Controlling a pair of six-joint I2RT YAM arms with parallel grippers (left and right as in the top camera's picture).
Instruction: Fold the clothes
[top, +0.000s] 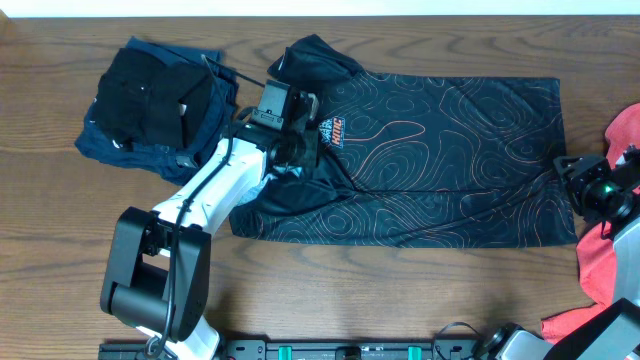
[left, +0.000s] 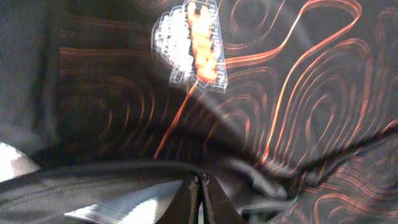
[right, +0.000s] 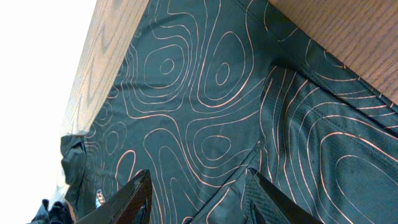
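The black shirt (top: 450, 150) with orange-white contour lines lies spread flat across the middle of the table, its chest logo (top: 333, 131) near the left end. My left gripper (top: 297, 148) is raised above the shirt's left part beside the logo. In the left wrist view its fingers (left: 200, 185) are pressed together on a raised fold of the shirt (left: 298, 93), with the logo (left: 193, 43) just ahead. My right gripper (top: 568, 172) is at the shirt's right edge. In the right wrist view its fingers (right: 199, 180) are part open well above the shirt (right: 186, 93).
A pile of navy cloth (top: 110, 140) with a black garment (top: 150, 95) on top lies at the back left. A coral-red garment (top: 605, 260) lies at the right edge under the right arm. The bare wooden table (top: 400, 290) shows in front of the shirt.
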